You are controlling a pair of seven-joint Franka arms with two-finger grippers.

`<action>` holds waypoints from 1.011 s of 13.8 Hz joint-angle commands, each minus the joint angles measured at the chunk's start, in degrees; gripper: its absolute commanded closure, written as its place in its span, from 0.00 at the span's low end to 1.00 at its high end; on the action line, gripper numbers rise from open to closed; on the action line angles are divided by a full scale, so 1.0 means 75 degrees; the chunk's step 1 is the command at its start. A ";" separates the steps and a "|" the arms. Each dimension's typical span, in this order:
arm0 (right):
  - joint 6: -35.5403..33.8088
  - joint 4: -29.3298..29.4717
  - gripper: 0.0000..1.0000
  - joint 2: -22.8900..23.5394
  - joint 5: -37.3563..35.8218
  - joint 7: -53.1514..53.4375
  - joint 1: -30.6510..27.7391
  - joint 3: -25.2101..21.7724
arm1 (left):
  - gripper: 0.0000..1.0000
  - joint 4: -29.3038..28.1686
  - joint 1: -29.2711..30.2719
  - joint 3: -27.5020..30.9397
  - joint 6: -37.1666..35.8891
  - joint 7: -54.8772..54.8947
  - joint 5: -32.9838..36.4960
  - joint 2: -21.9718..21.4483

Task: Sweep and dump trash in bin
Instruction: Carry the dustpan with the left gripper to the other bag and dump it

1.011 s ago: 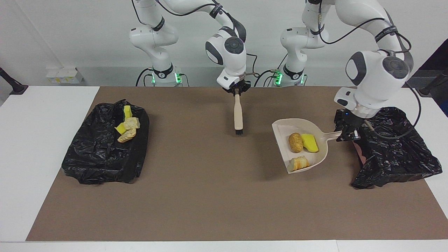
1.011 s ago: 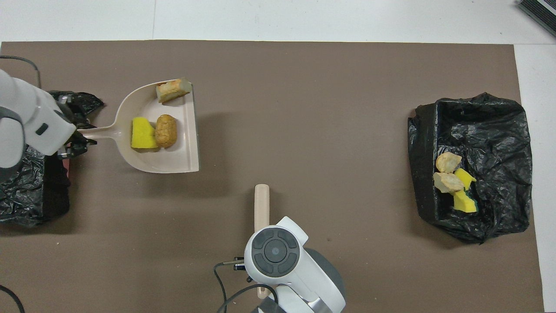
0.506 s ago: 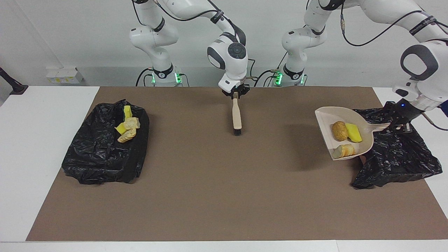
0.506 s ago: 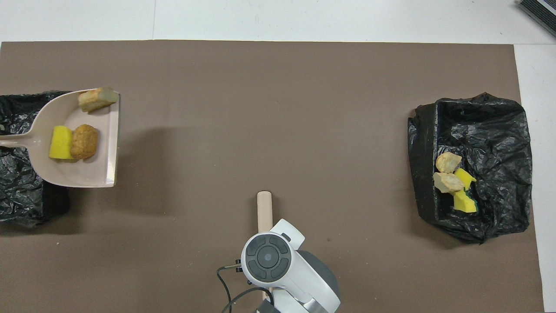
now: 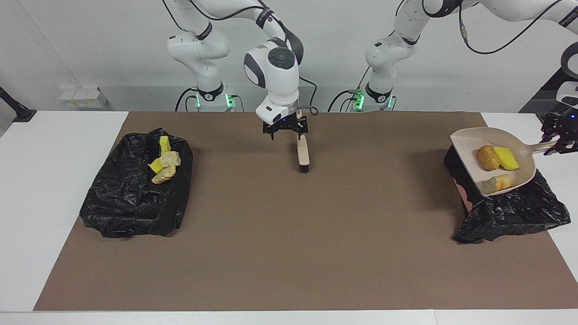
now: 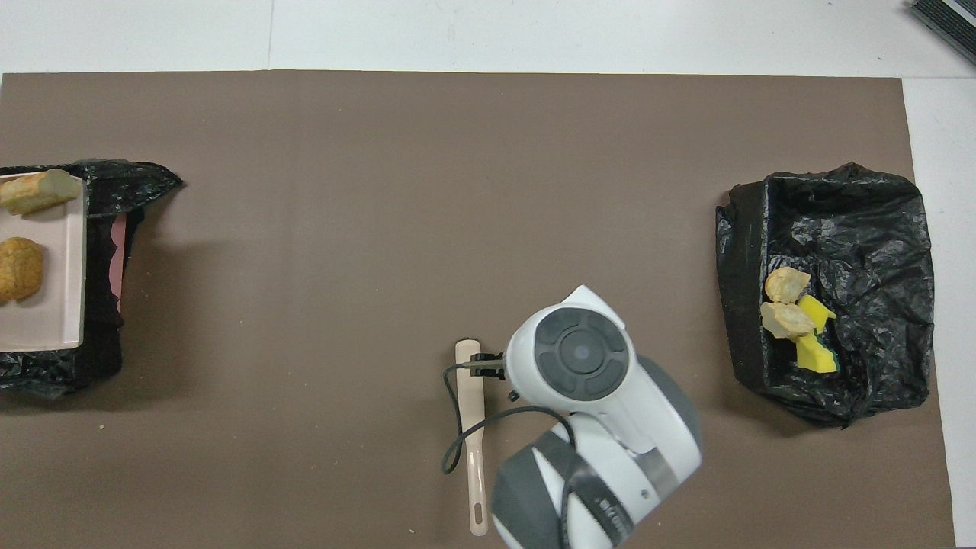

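My left gripper [image 5: 556, 141] is shut on the handle of the beige dustpan [image 5: 469, 146], holding it in the air over the black-bagged bin [image 5: 510, 212] at the left arm's end. The trash in the pan is a brown roll [image 5: 487, 158], a yellow sponge chunk [image 5: 505, 158] and a striped roll [image 5: 496, 183]. Overhead, the dustpan [image 6: 46, 320] shows at the edge with two rolls [image 6: 18, 268] over the bin [image 6: 130, 179]. My right gripper [image 5: 286, 131] hangs open well above the mat beside the brush [image 5: 303, 153]. The brush [image 6: 474, 427] lies flat.
A second black-bagged bin [image 5: 131, 203] sits at the right arm's end with several trash pieces [image 5: 165, 166] in it. It shows overhead as the bin [image 6: 862, 221] holding those pieces [image 6: 797, 320]. A brown mat [image 5: 289, 243] covers the white table.
The left arm lifted the loaded dustpan and carried it over the bin. The right gripper opened, let go of the brush and shifted toward the right arm's end.
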 commanded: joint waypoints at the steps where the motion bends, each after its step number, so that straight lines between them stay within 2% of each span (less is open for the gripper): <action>1: -0.0524 0.0349 0.00 -0.0253 -0.0112 -0.0777 -0.0029 -0.0740 | 1.00 0.0178 -0.0040 0.0080 0.0534 -0.0020 0.1108 0.0130; 2: -0.0781 0.0641 0.00 -0.0253 -0.0112 -0.1116 -0.0029 -0.1102 | 1.00 0.0119 -0.0076 0.0080 0.0954 -0.0032 0.1822 0.0119; 4: -0.1332 0.1157 0.00 -0.0253 -0.0101 -0.2064 -0.0052 -0.1911 | 1.00 -0.0126 -0.0134 0.0092 0.1472 -0.0206 0.2436 0.0037; 6: -0.1953 0.1696 0.00 -0.0265 -0.0066 -0.3014 -0.0227 -0.2579 | 1.00 -0.0348 -0.0146 0.0080 0.2009 -0.0592 0.3557 -0.0056; 8: -0.2399 0.2061 0.00 -0.0311 -0.0089 -0.3403 -0.0240 -0.3329 | 1.00 -0.1446 -0.0181 0.0080 0.2736 -0.1736 0.4518 -0.0616; 9: -0.2610 0.2166 0.00 -0.0439 -0.0112 -0.3707 -0.0240 -0.3669 | 1.00 -0.2101 -0.0379 0.0069 0.2925 -0.2439 0.5394 -0.0968; 11: -0.2950 0.2203 0.00 -0.0790 -0.0101 -0.4665 -0.0240 -0.4186 | 1.00 -0.2832 -0.0778 0.0069 0.2869 -0.3519 0.6733 -0.1462; 12: -0.3103 0.2203 0.00 -0.0966 -0.0101 -0.5135 -0.0240 -0.4501 | 1.00 -0.2869 -0.0942 0.0069 0.2787 -0.3675 0.7087 -0.1521; 14: -0.3198 0.2214 0.00 -0.1155 -0.0112 -0.5467 -0.0240 -0.4692 | 1.00 -0.2776 -0.0839 0.0080 0.2845 -0.3641 0.7324 -0.1545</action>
